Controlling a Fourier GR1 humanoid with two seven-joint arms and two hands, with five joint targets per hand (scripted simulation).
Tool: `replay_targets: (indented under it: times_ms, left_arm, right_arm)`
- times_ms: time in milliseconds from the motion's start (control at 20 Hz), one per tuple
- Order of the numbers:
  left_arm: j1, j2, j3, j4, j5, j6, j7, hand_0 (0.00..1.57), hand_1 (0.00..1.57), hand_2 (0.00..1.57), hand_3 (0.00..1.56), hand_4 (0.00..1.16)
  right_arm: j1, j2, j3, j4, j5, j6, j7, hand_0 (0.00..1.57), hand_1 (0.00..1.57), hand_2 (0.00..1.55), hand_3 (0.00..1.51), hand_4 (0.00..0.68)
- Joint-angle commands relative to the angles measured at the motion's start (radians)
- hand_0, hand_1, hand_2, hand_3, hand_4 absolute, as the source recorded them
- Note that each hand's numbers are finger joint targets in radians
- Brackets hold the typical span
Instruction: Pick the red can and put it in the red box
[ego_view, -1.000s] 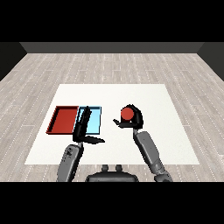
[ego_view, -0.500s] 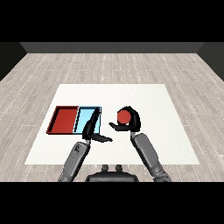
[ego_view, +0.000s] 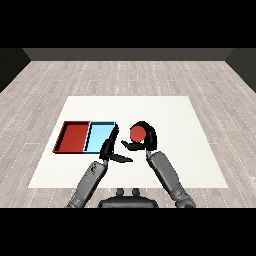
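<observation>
Right hand fingers curled round red can, held just right of light blue tray; left hand fingers straight, thumb out, beside it.

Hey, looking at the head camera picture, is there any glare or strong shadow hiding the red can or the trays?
Head view: lighting is flat and even, with no glare on the red can, red tray or light blue tray. Head view: no strong shadows on the table; only the right hand curled round the can hides part of it.
</observation>
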Motion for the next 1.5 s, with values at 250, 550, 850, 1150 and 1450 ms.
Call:
replay_targets:
  times_ms: [250, 550, 850, 1150, 1450]
  left_arm:
    - [-0.037, 0.0, -0.074, 0.098, 0.074, 0.058, -0.044, 0.0, 0.0, 0.0, 0.0, 0.0]
    - [-0.045, 0.0, -0.081, 0.1, 0.115, 0.058, -0.044, 0.0, 0.0, 0.0, 0.0, 0.0]
    - [-0.136, 0.0, -0.162, 0.25, 0.211, 0.112, -0.151, 0.0, 0.0, 0.0, 0.0, 0.0]
    - [-0.124, 0.0, -0.068, 0.174, 0.179, 0.025, -0.041, 0.0, 0.0, 0.0, 0.0, 0.0]
    - [-0.154, 0.001, -0.138, 0.229, 0.235, 0.071, -0.108, 0.0, 0.0, 0.0, 0.0, 0.0]
  right_arm:
    - [0.031, 0.001, 0.058, -0.031, -0.017, -0.034, -0.023, 1.46, 1.46, 1.43, 1.39, 0.663]
    - [-0.05, 0.001, 0.026, 0.037, -0.064, 0.013, -0.029, 1.45, 1.45, 1.44, 1.39, 0.666]
    - [-0.005, 0.001, 0.114, 0.005, -0.131, -0.046, -0.065, 1.5, 1.5, 1.44, 1.4, 0.64]
    - [0.05, 0.001, 0.148, -0.159, -0.067, -0.077, 0.037, 1.51, 1.51, 1.46, 1.42, 0.656]
    - [-0.092, 0.0, 0.271, 0.023, -0.149, -0.227, -0.053, 1.52, 1.52, 1.46, 1.4, 0.646]
